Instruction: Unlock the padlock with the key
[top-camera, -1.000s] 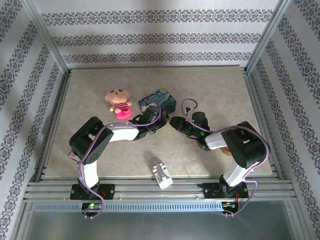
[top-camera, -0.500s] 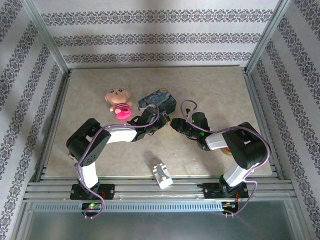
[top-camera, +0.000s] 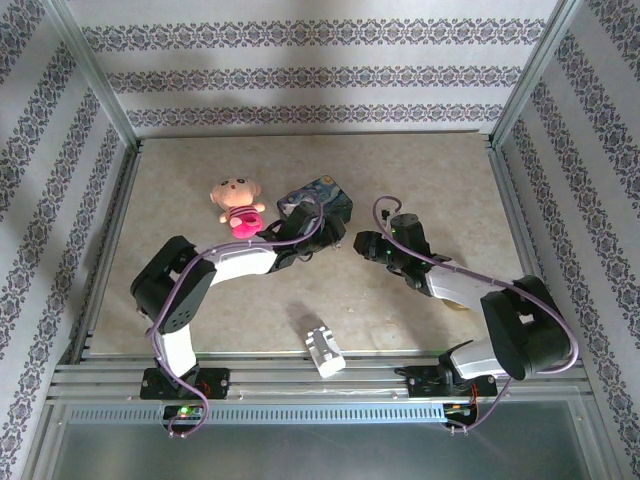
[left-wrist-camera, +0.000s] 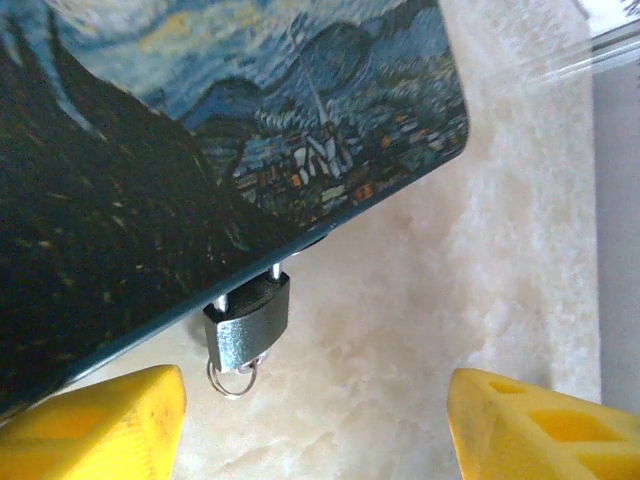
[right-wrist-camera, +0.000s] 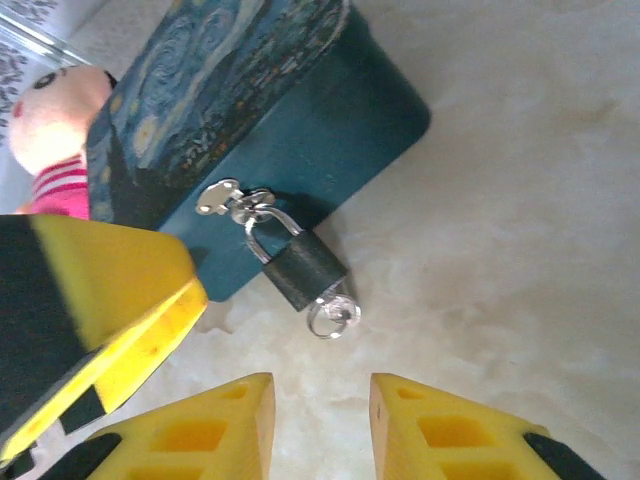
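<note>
The bench (top-camera: 200, 170) carries the tin (top-camera: 325, 195) near its middle. Both end effectors sit just off the tin's near side.

The left end effector (left-wrist-camera: 320, 430) stands wide open and holds nothing, hovering over the tin's front edge. The right end effector (right-wrist-camera: 320, 425) is parted only narrowly. Its gap is empty and points at the padlock from close by.

The padlock (right-wrist-camera: 305, 270) hangs from the tin's hasp (right-wrist-camera: 225, 197), its body low against the tin's wall.

The key (right-wrist-camera: 330, 305) appears seated in the keyhole, with only its ring end showing.

So insertion looks done. The shackle looks shut in the body, so turning the key and freeing the shackle remain.
</note>
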